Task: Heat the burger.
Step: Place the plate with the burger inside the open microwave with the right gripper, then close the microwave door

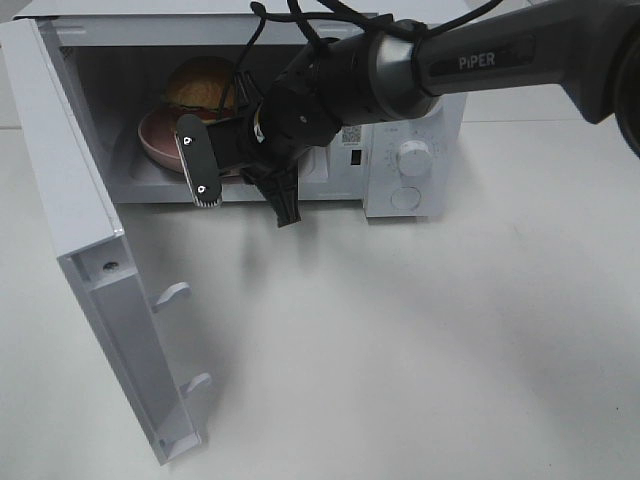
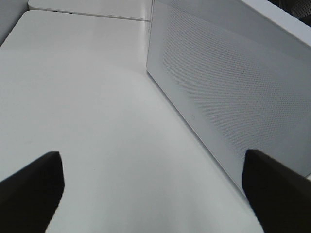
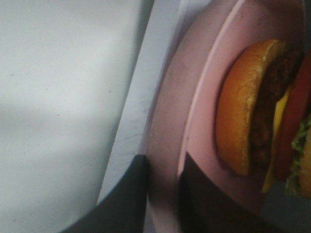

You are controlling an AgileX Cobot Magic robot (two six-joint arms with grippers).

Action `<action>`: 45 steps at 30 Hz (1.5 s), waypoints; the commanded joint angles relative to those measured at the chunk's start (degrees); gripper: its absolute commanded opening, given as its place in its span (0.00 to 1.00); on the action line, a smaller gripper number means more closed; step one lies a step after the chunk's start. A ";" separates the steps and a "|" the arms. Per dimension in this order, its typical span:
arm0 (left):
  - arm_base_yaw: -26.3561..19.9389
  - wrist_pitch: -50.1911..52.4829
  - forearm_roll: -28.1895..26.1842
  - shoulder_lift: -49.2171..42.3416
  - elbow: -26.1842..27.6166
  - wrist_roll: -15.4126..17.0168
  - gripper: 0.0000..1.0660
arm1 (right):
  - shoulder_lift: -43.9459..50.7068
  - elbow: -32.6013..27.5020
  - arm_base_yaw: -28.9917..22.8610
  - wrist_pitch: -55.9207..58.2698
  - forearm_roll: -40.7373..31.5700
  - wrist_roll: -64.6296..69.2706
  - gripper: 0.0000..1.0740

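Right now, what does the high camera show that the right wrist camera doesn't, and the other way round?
Only the high camera: the whole microwave, its open door, the dials and the right arm. Only the right wrist: the burger close up, with patty, cheese, tomato and lettuce, and the jaws either side of the pink plate rim. Both: the burger on its plate.

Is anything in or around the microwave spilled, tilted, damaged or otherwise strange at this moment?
Nothing stands out. The burger sits upright on the pink plate inside the microwave, layers stacked, nothing spilled. The plate lies close to the front sill, and the door stands open.
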State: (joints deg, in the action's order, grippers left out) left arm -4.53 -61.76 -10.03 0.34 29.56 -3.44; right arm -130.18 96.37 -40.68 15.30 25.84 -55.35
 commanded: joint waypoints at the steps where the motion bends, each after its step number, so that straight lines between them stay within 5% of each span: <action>1: 0.29 0.46 -0.29 0.11 0.00 0.11 0.85 | 0.74 1.03 -0.11 -2.81 0.80 2.69 0.22; 7: 0.29 0.46 -0.29 0.11 0.00 0.11 0.85 | 0.74 1.03 -0.11 -2.41 0.69 4.13 0.34; 26: 0.29 0.46 -0.29 0.11 0.00 0.11 0.85 | 2.58 -0.23 -0.11 4.87 0.34 7.39 0.36; 45: 0.29 0.46 -0.29 0.11 0.00 0.11 0.85 | 13.24 -15.36 -0.17 -5.96 -1.38 7.39 0.53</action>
State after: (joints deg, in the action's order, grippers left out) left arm -4.53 -61.76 -10.03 0.34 29.56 -3.44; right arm -117.91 81.47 -40.79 10.54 24.29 -48.13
